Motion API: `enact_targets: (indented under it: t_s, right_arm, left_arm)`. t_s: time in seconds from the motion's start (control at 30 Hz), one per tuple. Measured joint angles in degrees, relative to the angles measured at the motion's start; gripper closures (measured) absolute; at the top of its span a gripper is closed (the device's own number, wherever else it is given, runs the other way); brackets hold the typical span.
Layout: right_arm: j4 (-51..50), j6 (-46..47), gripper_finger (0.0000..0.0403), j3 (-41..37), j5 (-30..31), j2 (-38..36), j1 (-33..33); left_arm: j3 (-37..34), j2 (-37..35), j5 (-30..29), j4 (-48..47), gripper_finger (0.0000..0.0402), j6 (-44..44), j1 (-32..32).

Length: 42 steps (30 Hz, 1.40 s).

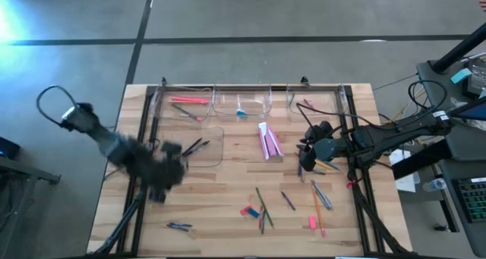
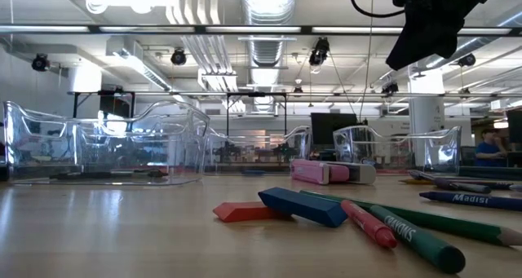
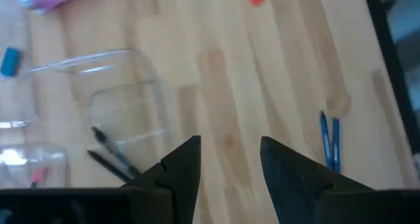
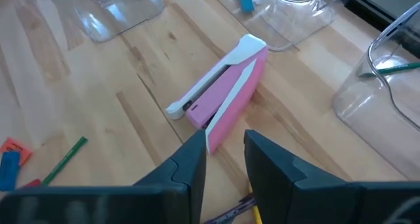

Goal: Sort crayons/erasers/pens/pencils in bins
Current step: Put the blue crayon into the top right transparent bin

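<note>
High view: a wooden table (image 1: pixel 228 191) seen from straight above. Clear bins (image 1: pixel 241 103) line the far edge, with one more nearer the left arm holding dark pens (image 1: pixel 194 146). The left gripper (image 1: pixel 168 168) hovers over the table's left half, blurred. The right gripper (image 1: pixel 307 149) sits right of centre, just beside a pink stapler (image 1: pixel 269 141). Loose sticks and erasers (image 1: pixel 248 211) lie scattered along the near edge.

Low view: level with the tabletop, a red eraser and a blue eraser (image 2: pixel 302 206) lie touching, with green and red crayons (image 2: pixel 408 229) beside them. One arm hangs dark at the upper right.

Left wrist view: the left gripper (image 3: pixel 230 161) has its fingers spread and holds nothing. Ahead lie bare wood, two blue pens (image 3: pixel 330 140) and the bin with the dark pens.

Right wrist view: the right gripper (image 4: pixel 223 152) is parted and empty — the pink stapler sits just past its fingertips.

Judgement: neither arm carries anything, so a fresh pick comes next. To do it well, the left arm should line its fingers across a pen's length — not along it — then lower squarely before closing.
</note>
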Motion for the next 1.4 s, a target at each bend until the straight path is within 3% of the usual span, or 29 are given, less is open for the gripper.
enact_targets:
  t_s: [0.1,0.2,0.33,0.5,0.77,1.1,1.4]
  right_arm:
    - [0.0,0.0,0.0305,0.0,0.9,0.0,0.0]
    - [0.0,-0.3,0.0309,-0.1,1.5,0.0,0.0]
    - [0.0,-0.4,0.0312,-0.2,1.9,0.0,0.0]
    - [0.0,0.0,0.0307,-0.2,1.8,0.0,0.0]
    - [0.0,0.1,0.0310,-0.2,1.3,0.0,0.0]
    - [-0.1,0.3,0.0309,-0.2,1.2,0.0,0.0]
    - [-0.1,0.7,0.0308,-0.2,1.2,0.0,0.0]
  left_arm:
    - [0.0,6.8,-0.1,1.1,0.0259,-4.4,-7.1]
    - [-0.1,12.8,3.4,4.8,0.0259,-7.7,-10.4]
    - [-0.2,18.8,8.2,13.2,0.0258,-8.3,-11.8]
    - [-0.9,23.2,9.6,20.7,0.0258,-10.0,-12.1]
    - [-12.9,21.6,11.7,38.7,0.0259,-20.2,-12.1]
    - [-24.2,20.3,14.7,40.6,0.0259,-20.3,-12.1]
    - [-24.9,20.3,14.9,44.2,0.0259,-19.8,-12.2]
